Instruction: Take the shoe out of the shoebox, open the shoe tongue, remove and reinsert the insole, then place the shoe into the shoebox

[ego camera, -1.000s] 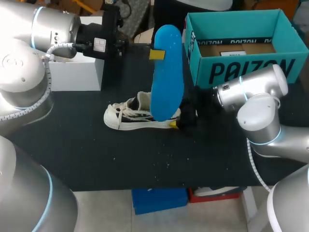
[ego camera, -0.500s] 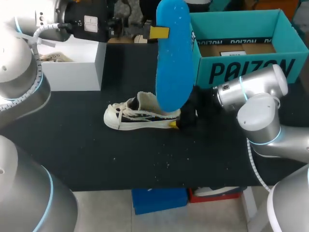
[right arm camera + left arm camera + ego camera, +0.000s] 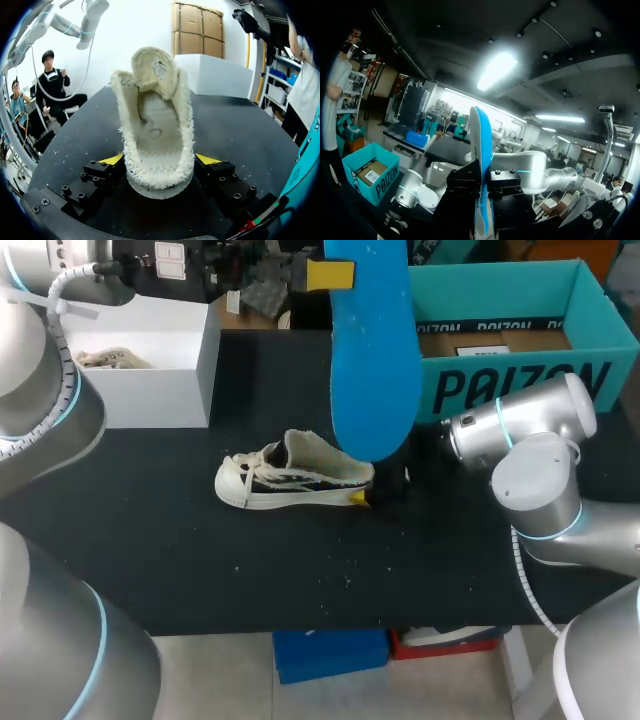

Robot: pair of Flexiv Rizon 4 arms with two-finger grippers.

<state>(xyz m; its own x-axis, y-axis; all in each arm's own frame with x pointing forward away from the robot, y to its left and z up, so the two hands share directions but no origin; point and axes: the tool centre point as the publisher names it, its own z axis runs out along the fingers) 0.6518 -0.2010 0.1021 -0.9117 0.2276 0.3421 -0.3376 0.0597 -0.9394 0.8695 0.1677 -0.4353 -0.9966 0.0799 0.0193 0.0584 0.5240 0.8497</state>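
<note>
Left tool (image 3: pixel 481 197) pinches the blue insole (image 3: pixel 482 145) edge-on between its 2 fingers, long axis running across them. Right tool (image 3: pixel 159 161) clamps the sneaker (image 3: pixel 152 120) heel on the counter (image 3: pixel 300 570), toe pointing left.

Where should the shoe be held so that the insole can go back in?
At the heel, from behind, one finger on each side wall, as the right gripper holds it. The shoe stands on its sole with the tongue pulled forward, so this leaves the opening free for the insole.
</note>
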